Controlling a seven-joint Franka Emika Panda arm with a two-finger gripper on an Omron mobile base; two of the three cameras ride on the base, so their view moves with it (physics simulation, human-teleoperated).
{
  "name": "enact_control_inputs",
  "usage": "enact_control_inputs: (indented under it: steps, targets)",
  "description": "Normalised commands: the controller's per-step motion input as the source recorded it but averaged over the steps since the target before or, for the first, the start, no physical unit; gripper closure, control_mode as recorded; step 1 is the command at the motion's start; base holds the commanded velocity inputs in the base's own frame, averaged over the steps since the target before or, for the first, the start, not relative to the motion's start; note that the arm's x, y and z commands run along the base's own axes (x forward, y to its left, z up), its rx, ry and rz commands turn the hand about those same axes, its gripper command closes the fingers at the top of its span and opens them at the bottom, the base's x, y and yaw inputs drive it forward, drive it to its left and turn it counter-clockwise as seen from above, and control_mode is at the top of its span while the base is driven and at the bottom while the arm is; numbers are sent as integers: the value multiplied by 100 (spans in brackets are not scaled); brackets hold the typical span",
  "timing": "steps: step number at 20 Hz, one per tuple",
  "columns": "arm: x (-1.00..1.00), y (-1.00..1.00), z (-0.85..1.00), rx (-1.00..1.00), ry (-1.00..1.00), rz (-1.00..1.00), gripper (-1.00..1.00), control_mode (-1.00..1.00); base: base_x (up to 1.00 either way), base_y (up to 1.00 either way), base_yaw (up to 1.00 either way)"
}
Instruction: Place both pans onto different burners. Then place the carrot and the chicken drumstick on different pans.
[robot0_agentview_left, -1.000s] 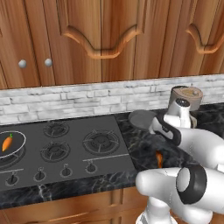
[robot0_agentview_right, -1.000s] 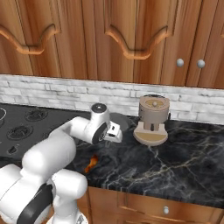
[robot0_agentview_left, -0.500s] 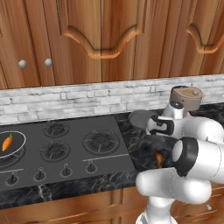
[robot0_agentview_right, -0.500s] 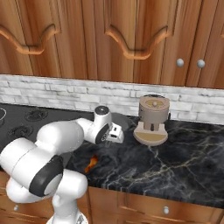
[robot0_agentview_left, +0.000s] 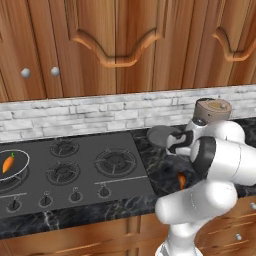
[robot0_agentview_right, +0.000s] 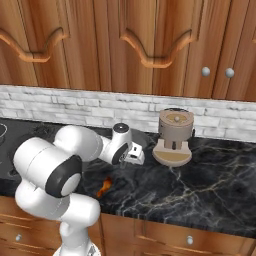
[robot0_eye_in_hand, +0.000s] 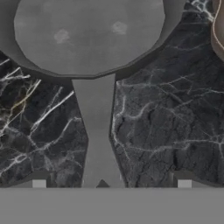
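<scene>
Hovering over grey pan (robot0_eye_in_hand: 87, 35) handle, pan at 12 o'clock on marble counter (robot0_eye_in_hand: 175, 109). Gripper (robot0_eye_in_hand: 111, 183) fingers spread, straddling handle. Carrot (robot0_agentview_left: 8, 162) sitting in rimmed pan (robot0_agentview_left: 17, 172). Risking pan tipping if clamped off-centre. Drumstick (robot0_agentview_right: 104, 187) lying nearby.

Arm folded forward, gripper low with its jaws apart.
The white arm rises from 5 o'clock in the left base view, bends at the elbow, and the gripper (robot0_agentview_left: 175, 148) points down at the counter. In the hand view the two fingertips (robot0_eye_in_hand: 39, 183) stand wide apart at 6 o'clock.
</scene>
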Motion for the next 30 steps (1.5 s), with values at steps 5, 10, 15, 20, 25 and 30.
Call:
enact_control_inputs:
  steps: [5,10,15,20,25,30]
  targets:
    - [15,0,-24,0,1,1,-100,-100,0,0,0]
    - [11,0,-21,0,1,1,100,-100,0,0,0]
    - [5,0,0,0,1,0,100,-100,0,0,0]
    - [-16,0,28,0,-5,0,100,-100,0,0,0]
    - [-41,10,69,0,-14,0,100,-100,0,0,0]
    - [-18,62,63,-5,-1,0,100,-100,0,0,0]
